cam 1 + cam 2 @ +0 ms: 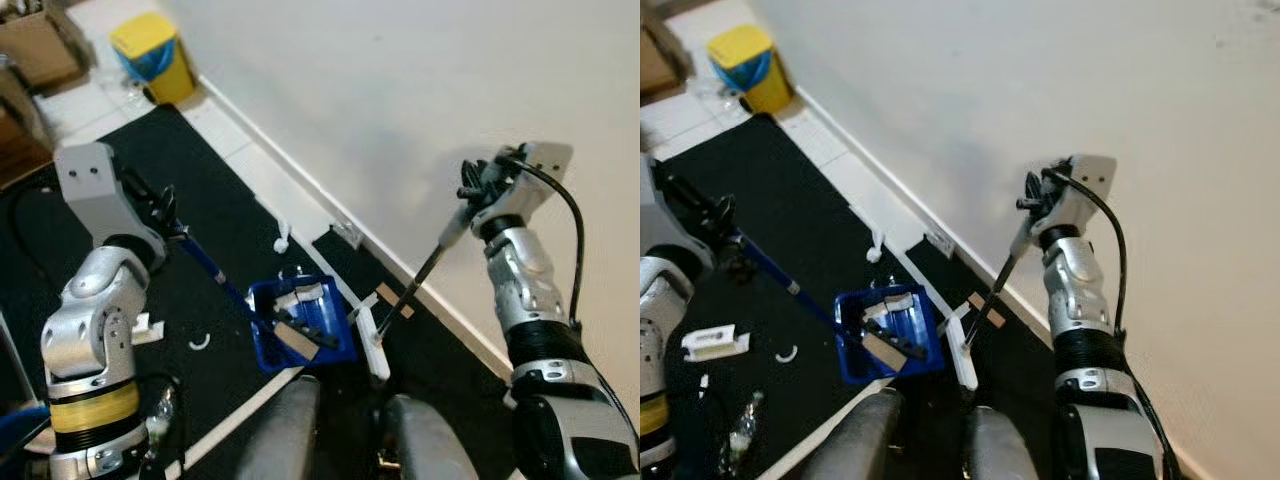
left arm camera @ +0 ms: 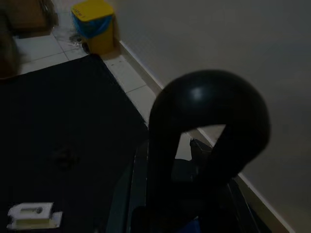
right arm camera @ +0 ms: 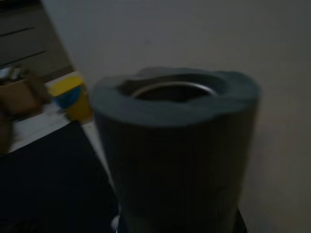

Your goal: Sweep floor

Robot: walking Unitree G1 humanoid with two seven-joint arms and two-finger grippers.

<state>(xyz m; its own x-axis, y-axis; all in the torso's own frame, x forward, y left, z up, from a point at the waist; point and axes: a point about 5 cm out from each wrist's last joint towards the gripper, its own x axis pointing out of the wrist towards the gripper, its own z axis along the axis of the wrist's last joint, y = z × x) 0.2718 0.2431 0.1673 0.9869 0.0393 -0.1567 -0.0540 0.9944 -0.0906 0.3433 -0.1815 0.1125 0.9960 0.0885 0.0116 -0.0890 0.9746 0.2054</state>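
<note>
The left gripper (image 1: pixel 165 212) clamps the blue dustpan (image 1: pixel 300 322) handle, and the right gripper (image 1: pixel 478 190) grips the broom (image 1: pixel 992 290) stick. Some scraps already lie in the pan, but a white hook (image 1: pixel 282 238), a curved piece (image 1: pixel 200 344) and a white block (image 1: pixel 710 341) are, it seems, not yet swept off the black mat (image 1: pixel 200 180).

Your left arm (image 1: pixel 95 330) was bent up at the elbow on the left side, its wrist block high, and the left gripper (image 1: pixel 165 212) was clamped around the dustpan handle (image 1: pixel 205 262). Your right arm (image 1: pixel 535 320) rose almost straight up on the right side near the wall, wrist bent inward, with the right gripper (image 1: pixel 472 190) closed around the top of the broom handle (image 1: pixel 425 265). A black cable looped from the right wrist down along the forearm.
</note>
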